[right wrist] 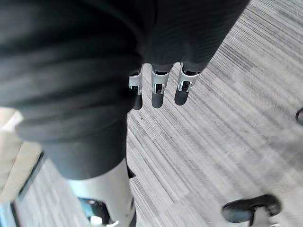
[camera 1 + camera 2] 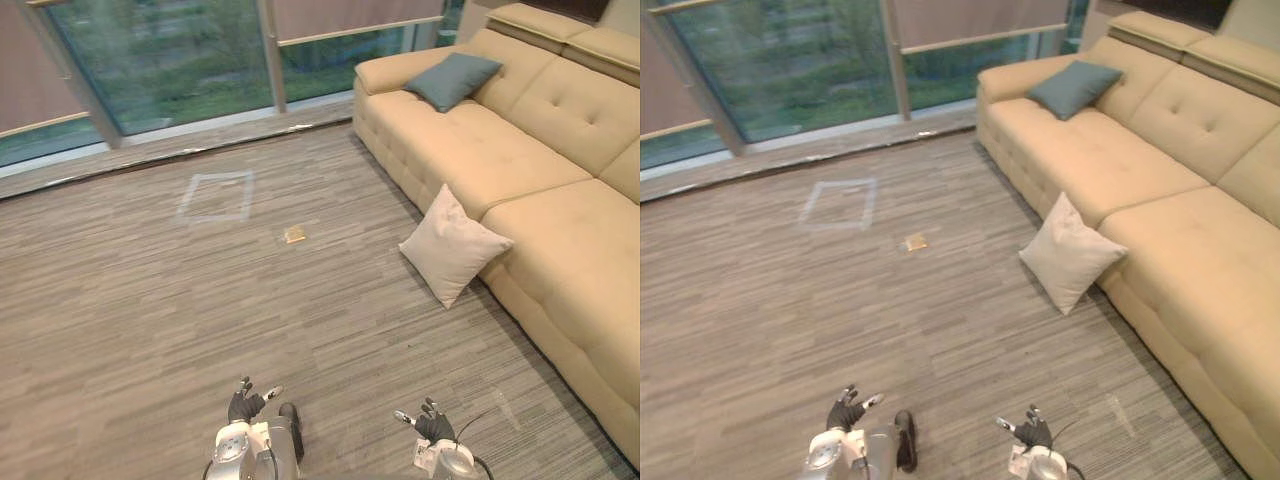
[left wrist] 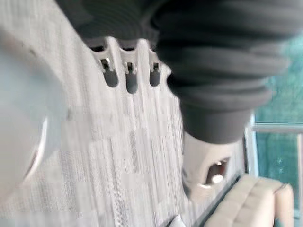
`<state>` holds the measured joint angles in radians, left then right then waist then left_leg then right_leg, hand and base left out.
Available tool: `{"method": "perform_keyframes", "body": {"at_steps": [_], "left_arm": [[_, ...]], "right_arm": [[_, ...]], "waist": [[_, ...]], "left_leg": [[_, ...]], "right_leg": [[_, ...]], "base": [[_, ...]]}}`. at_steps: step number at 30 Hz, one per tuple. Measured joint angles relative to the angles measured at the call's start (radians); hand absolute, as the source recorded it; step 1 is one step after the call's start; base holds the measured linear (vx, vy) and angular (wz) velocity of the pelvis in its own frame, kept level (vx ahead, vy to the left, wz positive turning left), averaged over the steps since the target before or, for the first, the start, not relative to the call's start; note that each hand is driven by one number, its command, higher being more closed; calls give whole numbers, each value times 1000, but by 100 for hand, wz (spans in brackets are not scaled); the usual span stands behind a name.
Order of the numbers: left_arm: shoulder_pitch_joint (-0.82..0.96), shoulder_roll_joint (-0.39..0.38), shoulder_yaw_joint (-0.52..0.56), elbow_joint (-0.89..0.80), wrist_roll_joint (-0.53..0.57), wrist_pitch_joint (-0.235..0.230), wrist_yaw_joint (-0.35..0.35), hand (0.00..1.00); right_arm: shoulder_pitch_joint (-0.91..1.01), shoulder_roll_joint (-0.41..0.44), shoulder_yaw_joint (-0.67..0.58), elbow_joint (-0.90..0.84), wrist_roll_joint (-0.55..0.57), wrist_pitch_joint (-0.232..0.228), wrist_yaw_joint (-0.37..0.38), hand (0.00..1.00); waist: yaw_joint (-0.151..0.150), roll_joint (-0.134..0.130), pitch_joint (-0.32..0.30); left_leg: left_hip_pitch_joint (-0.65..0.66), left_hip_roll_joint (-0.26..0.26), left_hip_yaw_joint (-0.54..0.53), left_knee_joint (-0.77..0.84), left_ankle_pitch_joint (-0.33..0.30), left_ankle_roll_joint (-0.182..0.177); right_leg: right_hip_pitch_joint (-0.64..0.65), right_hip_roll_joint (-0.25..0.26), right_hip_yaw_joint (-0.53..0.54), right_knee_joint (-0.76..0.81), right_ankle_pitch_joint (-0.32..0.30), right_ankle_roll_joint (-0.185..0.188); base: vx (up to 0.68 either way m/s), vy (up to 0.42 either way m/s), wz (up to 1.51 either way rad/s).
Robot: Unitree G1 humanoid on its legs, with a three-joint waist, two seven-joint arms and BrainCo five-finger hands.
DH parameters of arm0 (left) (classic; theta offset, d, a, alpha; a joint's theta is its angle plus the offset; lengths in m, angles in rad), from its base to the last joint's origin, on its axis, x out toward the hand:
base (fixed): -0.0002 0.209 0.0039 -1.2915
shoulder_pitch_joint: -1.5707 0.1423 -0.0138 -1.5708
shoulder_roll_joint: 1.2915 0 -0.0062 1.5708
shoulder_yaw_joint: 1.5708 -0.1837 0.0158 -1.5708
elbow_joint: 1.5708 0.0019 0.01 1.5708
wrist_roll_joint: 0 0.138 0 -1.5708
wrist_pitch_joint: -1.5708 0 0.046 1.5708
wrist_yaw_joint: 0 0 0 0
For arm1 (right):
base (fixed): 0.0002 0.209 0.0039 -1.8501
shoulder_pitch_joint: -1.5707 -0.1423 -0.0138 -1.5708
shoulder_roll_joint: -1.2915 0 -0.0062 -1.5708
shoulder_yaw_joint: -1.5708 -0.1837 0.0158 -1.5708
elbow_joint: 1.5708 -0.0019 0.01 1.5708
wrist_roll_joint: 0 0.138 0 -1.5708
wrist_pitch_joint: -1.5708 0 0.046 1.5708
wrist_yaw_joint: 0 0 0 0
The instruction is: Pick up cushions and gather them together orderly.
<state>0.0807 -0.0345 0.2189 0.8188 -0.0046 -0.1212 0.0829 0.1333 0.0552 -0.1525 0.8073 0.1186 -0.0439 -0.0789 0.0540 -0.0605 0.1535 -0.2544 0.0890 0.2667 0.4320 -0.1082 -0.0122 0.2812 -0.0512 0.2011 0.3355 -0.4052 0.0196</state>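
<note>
Nearest, the left hand [image 2: 245, 403] and the right hand [image 2: 432, 425] hang low over the grey striped floor [image 2: 150, 320], well clear of the tan sofa [image 2: 560, 270] and out in front of its near end. The right hand is the closer of the two to the sofa. Both hands have loose, relaxed fingers with nothing in them, and each wrist view shows a row of dark-tipped fingers above bare floor.

Further on, a cream cushion [image 2: 453, 245] stands on one corner on the floor. It is tilted back, leaning against the sofa's front about midway along its length.

Out on the floor, away from the sofa's front, lies a small tan scrap [image 2: 294, 234]. Beyond it is a pale square outline [image 2: 216, 196] marked on the floor.

At the sofa's far end, a grey-blue cushion [image 2: 452, 80] lies on the seat, propped against the backrest next to the armrest. It is well apart from the cream cushion. Past that end of the sofa runs a tall window [image 2: 170, 60].
</note>
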Motion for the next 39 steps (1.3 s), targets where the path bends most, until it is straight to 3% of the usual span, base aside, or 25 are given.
{"method": "perform_keyframes", "body": {"at_steps": [1, 2, 4, 5, 7, 10, 11, 13, 14, 15, 16, 17, 19, 20, 22, 24, 27, 31, 33, 34, 35, 37, 39], "left_arm": [[-6, 7, 0, 5, 0, 0, 1, 0], [-14, 14, 0, 21, 0, 1, 3, 0], [-33, 17, -2, 61, 0, 10, 6, 0], [-38, 15, -7, 75, -1, 18, 10, 0], [-42, 12, -24, 83, -4, 21, 15, 0], [-38, 8, -45, 94, -5, 22, 15, 0], [-35, 2, -47, 99, -5, 22, 14, 0], [-28, -1, -60, 101, -5, 21, 10, 0], [-26, -6, -60, 104, -1, 21, 5, 0], [-30, -28, -56, 116, 3, 22, 3, 0], [-30, -29, -63, 117, 5, 21, -2, 0], [-30, -30, -64, 117, 8, 21, -1, 0], [-34, -31, -41, 117, 22, 21, 0, 0], [-30, -30, -41, 110, 23, 20, -1, 0], [-24, -26, -39, 85, 23, 19, -1, 0], [-16, -23, -39, 62, 23, 17, -1, 0], [-5, -28, -34, 30, 22, 12, -2, 0], [-9, -30, -29, 17, 22, -3, -1, 0], [-10, -29, -31, 19, 21, -5, 0, 0], [-4, -31, -31, 25, 19, -5, -1, 0], [-13, -14, -16, 36, 20, -4, 1, 0], [-13, 4, -9, 41, 21, -2, 1, 0], [-18, 9, -9, 54, 21, -1, 2, 0]], "right_arm": [[9, 2, 13, 2, 0, 3, 3, 0], [15, 1, 13, 2, -2, 5, 3, 0], [13, -5, 11, -12, -3, -3, 6, 0], [7, -12, 10, -12, -4, -8, 8, 0], [3, -14, 11, -24, -10, -9, 10, 0], [0, -12, 6, -45, -36, -20, 10, 0], [-5, -14, -2, -43, -39, -23, 10, 0], [-4, -16, -2, -43, -38, -25, 10, 0], [1, -22, -4, -37, -39, -25, 10, 0], [-8, -49, -5, -29, -39, -25, 11, 0], [-8, -60, -4, -25, -39, -24, 11, 0], [-10, -73, -7, -20, -39, -23, 11, 0], [-15, -78, -11, -8, -39, -22, 10, 0], [-11, -81, -10, -4, -38, -15, 10, 0], [-7, -82, -6, -1, -38, -10, 9, 0], [-10, -79, 1, 6, -38, -4, 9, 0], [-9, -73, -2, 14, -38, 0, 8, 0], [1, -65, -2, 17, -38, 6, -2, 0], [7, -64, -1, 17, -38, 5, -3, 0], [17, -71, -1, 18, -38, 4, -2, 0], [11, -56, 1, 35, -37, 7, -2, 0], [33, -16, 0, 31, -38, 5, -2, 0], [32, -17, 7, 28, -37, 4, 2, 0]], "waist": [[8, -23, -4], [7, -31, 1], [-1, -23, 15], [-5, -14, 22], [-6, -3, 27], [-20, -2, 32], [-29, 0, 32], [-45, 0, 32], [-51, -6, 30], [-57, 32, 30], [-54, 47, 27], [-56, 68, 26], [-72, 78, 30], [-71, 79, 37], [-55, 76, 44], [-50, 70, 46], [-37, 63, 47], [-15, 51, 47], [-10, 50, 41], [-3, 65, 25], [3, 39, 10], [-2, -7, -9], [-2, -19, -10]], "left_leg": [[29, -13, 43, 33, -61, 7], [73, -28, 71, 41, -102, 23], [173, -43, 94, 32, -163, 29], [243, -43, 116, 5, -185, 29], [349, -44, 145, -79, -200, 24], [449, -31, 173, -168, -203, 6], [498, -30, 188, -207, -201, 2], [549, -42, 190, -243, -200, 1], [582, -66, 179, -256, -202, -17], [599, -44, 157, -249, -200, -36], [595, -36, 150, -234, -190, -52], [575, -18, 130, -162, -179, -68], [482, 33, 80, 83, -131, -70], [398, 80, 34, 296, -33, -68], [299, 142, 27, 539, -36, -59], [218, 152, 26, 593, -66, -56], [122, 135, 44, 400, -122, -46], [46, 14, -128, 76, -126, -58], [48, -12, -165, -11, -94, -61], [48, -2, -175, -53, -28, -50], [48, -15, -140, -16, -41, -43], [71, -31, -69, -7, -83, -14], [126, -32, -10, -21, -105, 12]], "right_leg": [[-56, -18, 33, 160, 20, 32], [-121, -28, 37, 340, 69, 98], [-245, -42, -6, 635, 116, 159], [-310, -50, -58, 723, 109, 146], [-429, -72, -185, 743, 83, 96], [-551, -73, -348, 577, 59, 45], [-576, -66, -407, 440, 71, 22], [-579, -34, -413, 239, 158, -28], [-574, -22, -375, 162, 312, -96], [-567, -15, -383, 193, 291, -115], [-564, -10, -383, 194, 270, -121], [-554, -6, -389, 200, 239, -124], [-494, 5, -405, 173, 204, -128], [-424, 20, -401, 127, 193, -134], [-329, 48, -375, 69, 177, -148], [-260, 56, -333, 31, 148, -160], [-188, 51, -246, -12, 138, -132], [-118, 20, -108, -43, 91, -73], [-102, 13, -51, -51, 66, -32], [-102, 29, 0, -41, 39, -10], [-105, 8, 50, -16, 16, 7], [-137, -24, 99, 49, 32, 26], [-189, -32, 105, 166, 60, 43]], "base": [[607, 340, -62], [574, 324, -68], [486, 254, -53], [432, 213, -57], [394, 162, -48], [388, 100, -19], [426, 35, -9], [525, -11, 5], [541, -50, 15], [549, -53, 9], [409, -69, 0], [564, -156, 4], [519, -189, 15], [222, -94, 5], [339, -89, -43], [326, -47, -69], [286, 50, -89], [450, 227, -94], [488, 341, -96], [607, 462, -120], [503, 384, -107], [397, 306, -70], [348, 268, -84]]}}
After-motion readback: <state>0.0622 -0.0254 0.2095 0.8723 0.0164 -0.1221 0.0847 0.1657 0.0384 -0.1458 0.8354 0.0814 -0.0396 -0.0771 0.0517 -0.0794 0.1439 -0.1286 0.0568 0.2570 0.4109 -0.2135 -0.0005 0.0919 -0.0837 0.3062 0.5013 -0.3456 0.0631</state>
